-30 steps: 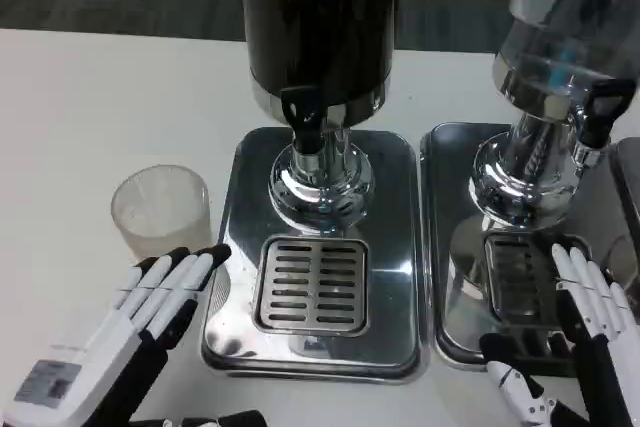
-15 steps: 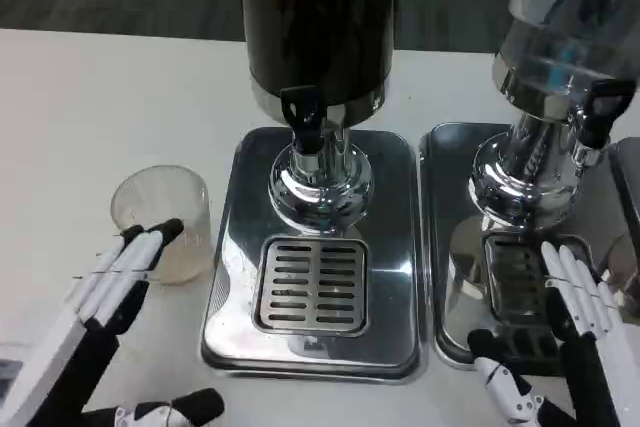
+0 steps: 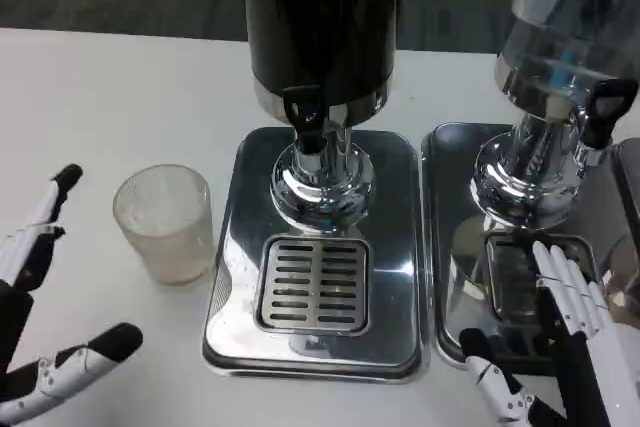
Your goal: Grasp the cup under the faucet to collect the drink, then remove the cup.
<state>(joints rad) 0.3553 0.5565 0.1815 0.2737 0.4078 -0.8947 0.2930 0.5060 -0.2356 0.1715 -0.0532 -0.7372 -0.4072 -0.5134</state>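
With my left hand [image 3: 35,287] spread, empty, raised clear to the left of the ribbed plastic cup [image 3: 165,224], I don't risk toppling it toward the drip tray [image 3: 312,287] if I close carelessly

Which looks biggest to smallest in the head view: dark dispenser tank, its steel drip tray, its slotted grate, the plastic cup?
1. steel drip tray
2. dark dispenser tank, cropped at the top, so its rank against the tray is unsure
3. slotted grate
4. plastic cup, close to the grate

Both dispensers [image 3: 322,17] lose their tops — and both hands [image 3: 35,317] their wrists — off-frame.
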